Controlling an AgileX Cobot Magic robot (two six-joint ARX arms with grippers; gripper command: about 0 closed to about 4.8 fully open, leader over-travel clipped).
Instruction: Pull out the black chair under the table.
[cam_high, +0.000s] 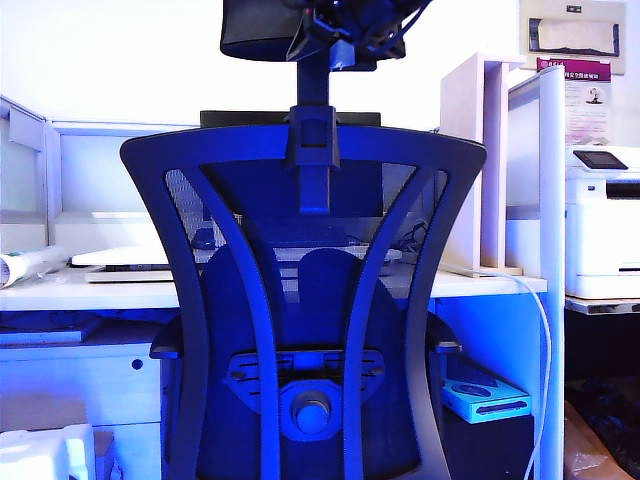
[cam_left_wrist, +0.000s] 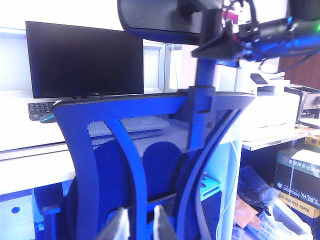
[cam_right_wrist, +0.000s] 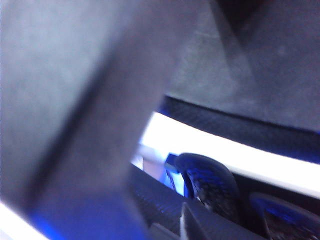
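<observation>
The black chair (cam_high: 300, 160) fills the exterior view, its mesh back towards the camera, standing in front of the table (cam_high: 90, 290). My right gripper (cam_high: 345, 40) is at the top, opening at the chair's central post (cam_high: 315, 90) just under the headrest (cam_high: 255, 30). In the left wrist view the right gripper (cam_left_wrist: 225, 45) is at the post (cam_left_wrist: 205, 70) from the side. The right wrist view is blurred, with the post (cam_right_wrist: 100, 100) looming close beside one finger (cam_right_wrist: 215, 227). My left gripper (cam_left_wrist: 142, 222) hangs open behind the chair back (cam_left_wrist: 125, 107), apart from it and holding nothing.
A dark monitor (cam_left_wrist: 85, 57) and keyboard (cam_left_wrist: 40, 107) sit on the table. A white upright shelf divider (cam_high: 480, 160) and a printer (cam_high: 605, 220) stand to the right. A blue box (cam_high: 485, 400) lies under the table, a white cable (cam_high: 545, 340) hangs there, and cardboard boxes (cam_left_wrist: 300, 175) sit nearby.
</observation>
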